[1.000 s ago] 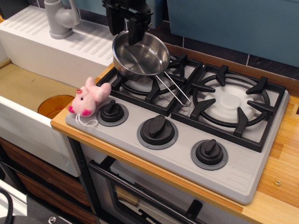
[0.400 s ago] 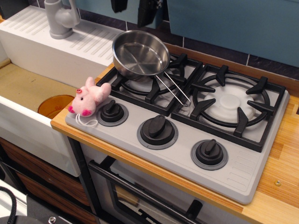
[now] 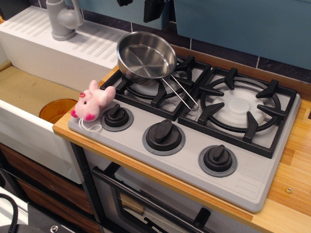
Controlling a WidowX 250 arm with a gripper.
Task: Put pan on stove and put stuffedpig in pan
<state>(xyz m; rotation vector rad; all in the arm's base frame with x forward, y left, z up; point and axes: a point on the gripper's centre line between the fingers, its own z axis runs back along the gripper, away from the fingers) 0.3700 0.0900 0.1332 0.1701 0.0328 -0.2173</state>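
The shiny steel pan sits on the left burner grate of the grey stove, leaning slightly, with its wire handle pointing to the front right. The pan is empty. The pink stuffedpig lies on the stove's front left corner, touching the left knob. My gripper is at the top edge, straight above the pan's far rim and well clear of it. Only its two dark fingertips show, apart and empty.
A white sink with a grey faucet and an orange bowl in it lies left of the stove. The right burner is bare. Two more knobs sit along the front. Wooden counter runs to the right.
My gripper let go of the pan's far rim and rose up almost out of the frame. The pan stays on the left burner. The pig has not moved.
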